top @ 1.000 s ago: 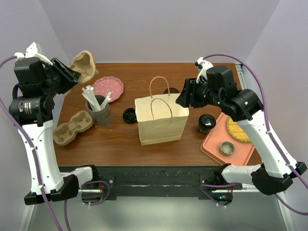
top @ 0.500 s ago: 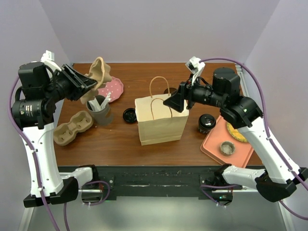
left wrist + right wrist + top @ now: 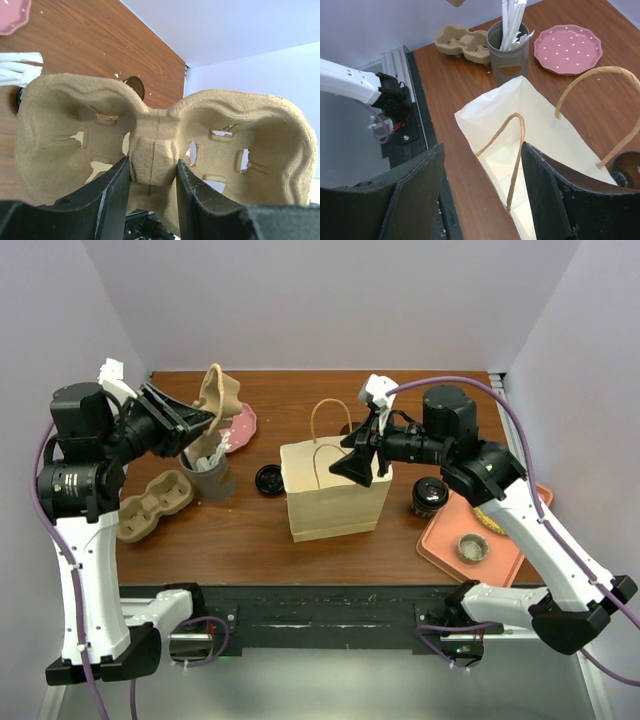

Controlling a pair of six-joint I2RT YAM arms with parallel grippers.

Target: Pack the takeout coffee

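Observation:
The takeout coffee (image 3: 428, 496), a short dark cup with a black lid, stands on the table right of the paper bag (image 3: 335, 490), beside the orange tray. My right gripper (image 3: 356, 462) is open and empty, hovering over the bag's open top; in the right wrist view the gripper (image 3: 482, 195) has the bag's (image 3: 545, 125) near handle between its fingers. My left gripper (image 3: 195, 425) is shut on a cardboard cup carrier (image 3: 217, 397), held in the air above the grey utensil cup. In the left wrist view the gripper (image 3: 152, 175) pinches the carrier's (image 3: 160, 135) middle ridge.
A grey cup of white utensils (image 3: 207, 468), a pink dotted plate (image 3: 243, 420) and a second cardboard carrier (image 3: 150, 505) are on the left. A flat black disc lid (image 3: 268, 478) lies left of the bag. The orange tray (image 3: 440, 540) holds a small cup (image 3: 472, 547).
My left arm has swung the carrier rightward, over the utensil cup. My right gripper has moved left and now sits over the bag's open top.

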